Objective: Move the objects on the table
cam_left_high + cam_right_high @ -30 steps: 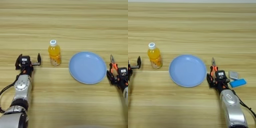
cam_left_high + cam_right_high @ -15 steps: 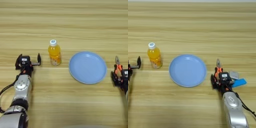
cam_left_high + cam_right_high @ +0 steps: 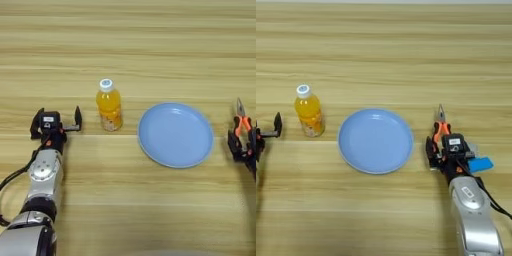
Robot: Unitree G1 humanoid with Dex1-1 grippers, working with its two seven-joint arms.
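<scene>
Metal pliers point(image 3: 440, 121) with orange-and-black handles point their tip away from me, just right of the blue plate point(image 3: 375, 141). My right gripper point(image 3: 446, 148) is shut on their handles, low over the table point(image 3: 384, 60). A small flat bright-blue block point(image 3: 480, 164) lies on the wood right beside that gripper's wrist. My left gripper point(image 3: 56, 121) rests open at the left side, a short way left of the orange juice bottle point(image 3: 109, 105), holding nothing.
The juice bottle stands upright with a white cap, left of the round blue plate. A small pale grey piece point(image 3: 472, 148) lies partly behind my right gripper, above the blue block.
My right gripper has carried the pliers to the right, away from the plate's rim. The left arm, bottle, plate and blue block have stayed put.
</scene>
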